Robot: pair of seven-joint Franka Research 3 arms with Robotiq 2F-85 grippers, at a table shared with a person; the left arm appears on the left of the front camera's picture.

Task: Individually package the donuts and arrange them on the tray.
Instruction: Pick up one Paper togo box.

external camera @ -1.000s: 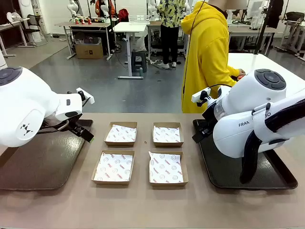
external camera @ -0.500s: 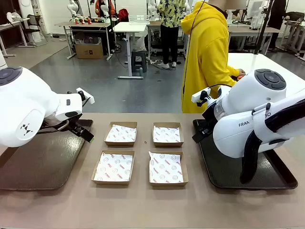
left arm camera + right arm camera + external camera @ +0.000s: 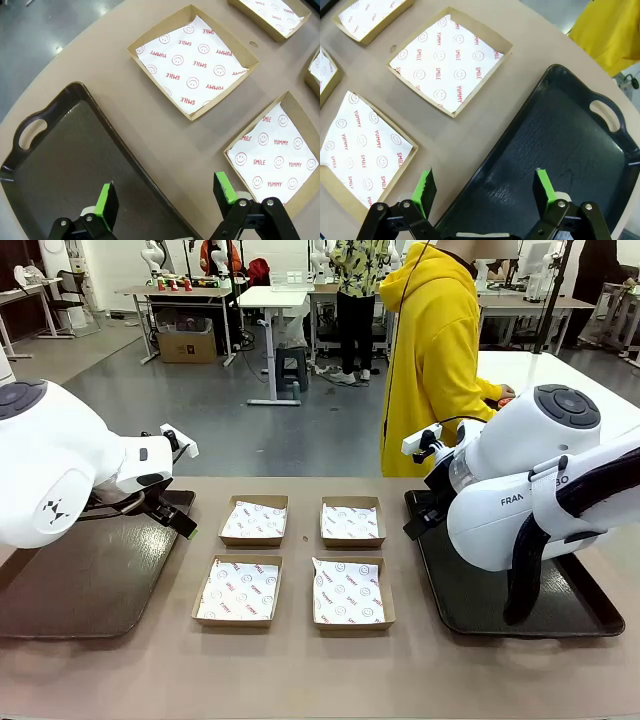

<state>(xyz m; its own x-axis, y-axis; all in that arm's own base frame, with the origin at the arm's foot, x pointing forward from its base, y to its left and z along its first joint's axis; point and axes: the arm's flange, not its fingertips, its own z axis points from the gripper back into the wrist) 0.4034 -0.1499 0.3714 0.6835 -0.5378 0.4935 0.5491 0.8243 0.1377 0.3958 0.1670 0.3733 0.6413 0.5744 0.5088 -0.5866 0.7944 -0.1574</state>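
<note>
Bright, even overhead light, soft shadows, sharp focus; wrist views bend at edges.

Matt brown cardboard boxes [image 3: 237,622] with printed paper liners [image 3: 240,590]; dark plastic trays [image 3: 80,580], faintly glossy; smooth matt beige table [image 3: 300,670]

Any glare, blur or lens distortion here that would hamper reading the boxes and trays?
Front view: even light, sharp, with a dull sheen on the left tray. Left wrist view: the wide-angle lens bows the edge of the table; print in the box is crisp. Right wrist view: pale reflections on the dark tray, paper liner legible, no motion blur.
</note>
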